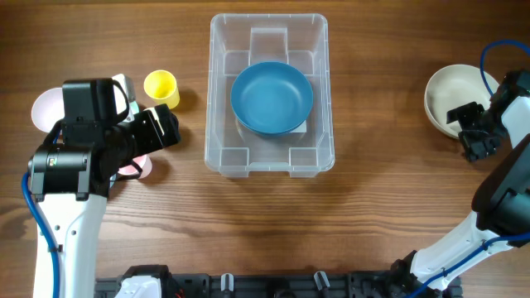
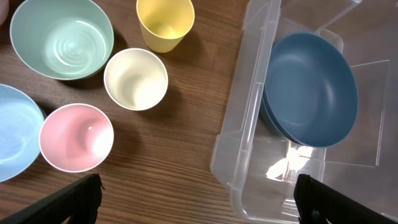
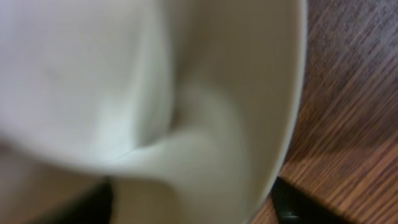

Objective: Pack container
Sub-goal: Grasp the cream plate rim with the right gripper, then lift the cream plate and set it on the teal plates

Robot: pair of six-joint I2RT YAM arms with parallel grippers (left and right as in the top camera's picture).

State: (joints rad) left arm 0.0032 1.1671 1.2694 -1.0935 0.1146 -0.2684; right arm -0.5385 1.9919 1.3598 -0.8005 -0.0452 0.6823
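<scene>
The clear container [image 1: 213,91] stands at the table's centre with a dark blue bowl [image 1: 272,98] inside; it also shows in the left wrist view [image 2: 249,106] with the bowl [image 2: 311,90]. My left gripper [image 1: 172,128] is open and empty [image 2: 199,205], hovering over the wood between the cups and the container's left wall. My right gripper [image 1: 470,132] is at the near rim of a cream bowl [image 1: 451,95]. In the right wrist view its fingers [image 3: 189,205] straddle the bowl's wall [image 3: 186,93], one inside and one outside, still apart.
Left of the container are a yellow cup [image 2: 165,22], a cream cup [image 2: 135,78], a pink cup [image 2: 76,137], a green bowl [image 2: 62,37] and a light blue bowl [image 2: 12,134]. The yellow cup [image 1: 161,87] shows beside my left arm.
</scene>
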